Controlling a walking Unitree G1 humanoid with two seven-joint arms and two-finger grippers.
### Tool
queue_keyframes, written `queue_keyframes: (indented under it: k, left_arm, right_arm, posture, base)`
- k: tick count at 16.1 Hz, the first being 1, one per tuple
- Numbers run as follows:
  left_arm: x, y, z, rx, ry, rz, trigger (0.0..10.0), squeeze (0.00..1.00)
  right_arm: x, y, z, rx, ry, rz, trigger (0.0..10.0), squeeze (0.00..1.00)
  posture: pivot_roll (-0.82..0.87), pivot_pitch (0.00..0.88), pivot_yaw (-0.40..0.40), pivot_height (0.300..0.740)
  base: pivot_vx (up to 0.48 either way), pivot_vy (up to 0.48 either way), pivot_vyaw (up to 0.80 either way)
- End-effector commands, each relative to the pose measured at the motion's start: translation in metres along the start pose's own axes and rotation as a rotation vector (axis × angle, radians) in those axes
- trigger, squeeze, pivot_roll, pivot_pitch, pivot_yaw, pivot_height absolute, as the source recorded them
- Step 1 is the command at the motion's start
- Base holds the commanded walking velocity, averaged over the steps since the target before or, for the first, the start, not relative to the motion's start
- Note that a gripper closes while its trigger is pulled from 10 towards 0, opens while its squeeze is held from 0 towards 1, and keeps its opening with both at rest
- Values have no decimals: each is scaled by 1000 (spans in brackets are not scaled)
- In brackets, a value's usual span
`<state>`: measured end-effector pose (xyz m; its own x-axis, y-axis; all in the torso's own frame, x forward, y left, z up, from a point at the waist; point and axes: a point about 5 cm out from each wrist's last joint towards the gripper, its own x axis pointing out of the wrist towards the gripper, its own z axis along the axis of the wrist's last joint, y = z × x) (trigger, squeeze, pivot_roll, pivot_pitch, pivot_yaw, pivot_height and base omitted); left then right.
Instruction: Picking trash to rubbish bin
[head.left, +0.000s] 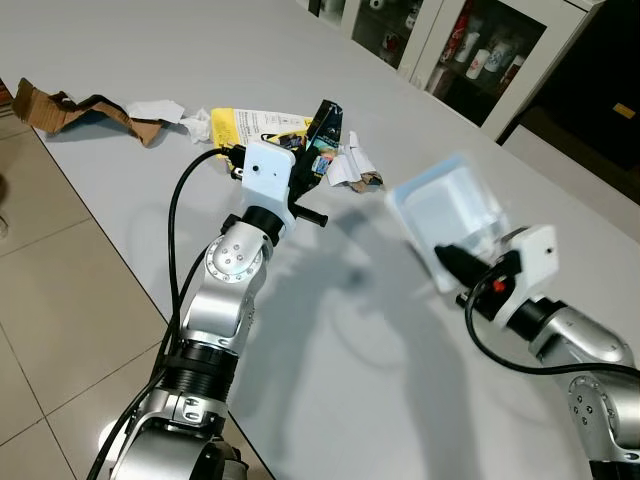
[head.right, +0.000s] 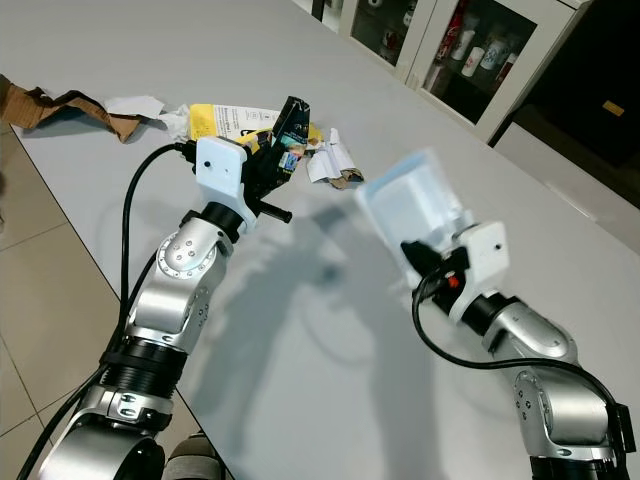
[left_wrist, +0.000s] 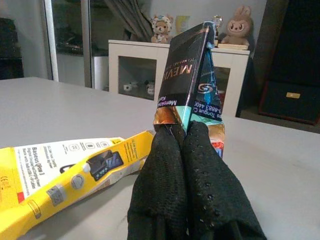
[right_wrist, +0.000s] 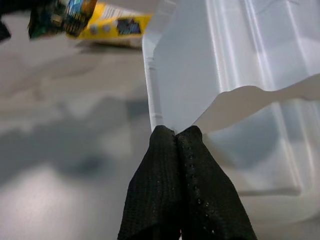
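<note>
The left gripper (left_wrist: 186, 131) is clamped on the lower edge of a small dark carton (left_wrist: 187, 75), black and teal with foil at its base, and holds it upright above the grey table (head.left: 330, 390), over the litter at the table's far left. The fingers (left_wrist: 165, 170) are pressed together with only a thin lip of card between them. The carton looks empty and light, stiff along its folds but easily crushed, so a pinch on the flattened seam seems sound; the glossy print could slip if the arm swings fast.

The right gripper (right_wrist: 176, 134) is closed on the rim of a clear plastic tray (head.left: 450, 215), thin-walled and ribbed, lifted off the table at the right. It appears feather-light and springy, likely to flex or twist about the single pinch point, and its smooth wall gives little friction. Holding at the rolled rim, where the plastic is stiffest, is probably the best place.

Left on the table, a yellow printed package (head.left: 262, 125) lies flat just beyond the left gripper, with crumpled white paper (head.left: 352, 165) beside it and a torn brown cardboard scrap (head.left: 75, 108) further left near the edge. All look light and limp. A glass-fronted cabinet (head.left: 480, 50) stands beyond the table's far side.
</note>
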<state>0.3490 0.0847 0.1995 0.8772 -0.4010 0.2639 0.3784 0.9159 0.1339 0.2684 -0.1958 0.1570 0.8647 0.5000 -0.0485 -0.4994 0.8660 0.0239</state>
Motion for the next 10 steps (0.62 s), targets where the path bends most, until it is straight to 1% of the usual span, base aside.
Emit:
queue_keyframes:
  k: [1, 4, 6, 7, 8, 10]
  left_arm:
    - [0, -10, -3, -2, 5, -27, 10000, 0]
    - [1, -14, -5, -15, 11, -32, 10000, 0]
    - [2, -14, -5, -17, 11, -29, 10000, 0]
    - [2, -13, -6, -15, 9, -17, 10000, 0]
    - [1, -10, -7, -8, 12, 10, 10000, 0]
    - [0, -8, -10, 2, 21, 33, 10000, 0]
  right_arm:
    - [-5, -6, 6, -7, -27, -44, 0, 0]
    - [-2, -5, 8, 9, -66, -111, 0, 0]
    - [-1, -2, 12, 6, -86, -125, 0, 0]
    - [0, 0, 15, 3, -102, -145, 3686, 0]
    - [-1, 3, 18, -12, -119, -176, 10000, 0]
    - [-2, 6, 22, -20, -142, -199, 10000, 0]
  posture:
    - [176, 147, -142, 740]
    - [170, 133, -134, 740]
    - [169, 130, -133, 740]
    - [164, 122, -128, 740]
    - [161, 120, -126, 740]
    - [155, 114, -120, 740]
  base:
    - [0, 0, 0]
    - [0, 0, 0]
    - [0, 0, 0]
    - [0, 0, 0]
    - [0, 0, 0]
    - [0, 0, 0]
